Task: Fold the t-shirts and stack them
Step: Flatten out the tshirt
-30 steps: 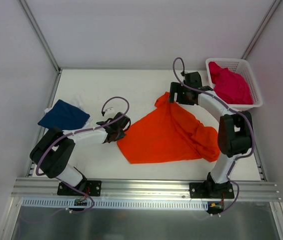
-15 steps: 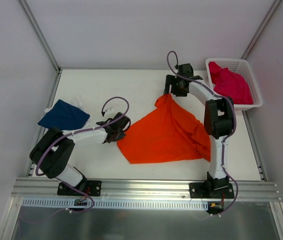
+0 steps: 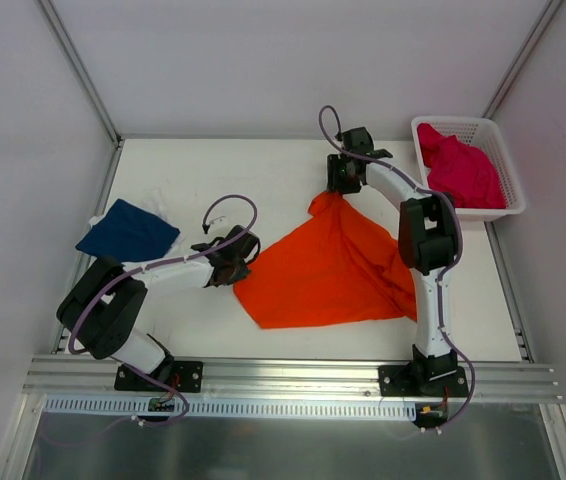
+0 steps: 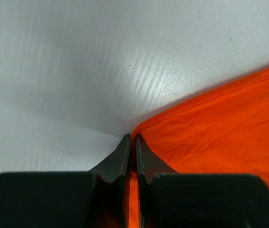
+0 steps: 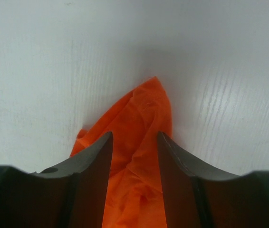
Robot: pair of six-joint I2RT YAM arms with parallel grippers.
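Observation:
The orange t-shirt (image 3: 323, 265) lies spread in a rough triangle at the table's middle. My left gripper (image 3: 235, 262) is shut on its left corner, the cloth pinched between the closed fingers (image 4: 132, 137). My right gripper (image 3: 336, 189) sits at the shirt's far corner. Its jaws (image 5: 134, 134) stand apart, with a bunched point of orange cloth (image 5: 141, 114) lying between them. The navy t-shirt (image 3: 128, 230) lies folded at the left edge. The pink t-shirt (image 3: 460, 170) is heaped in the basket.
The white mesh basket (image 3: 500, 148) stands at the back right corner. Metal frame posts and white walls close in the table on the left, right and back. A metal rail runs along the near edge by the arm bases.
The right arm has reached farther back and left, to the orange shirt's far corner, and its jaws have narrowed round the cloth. The left arm and its grip have not moved.

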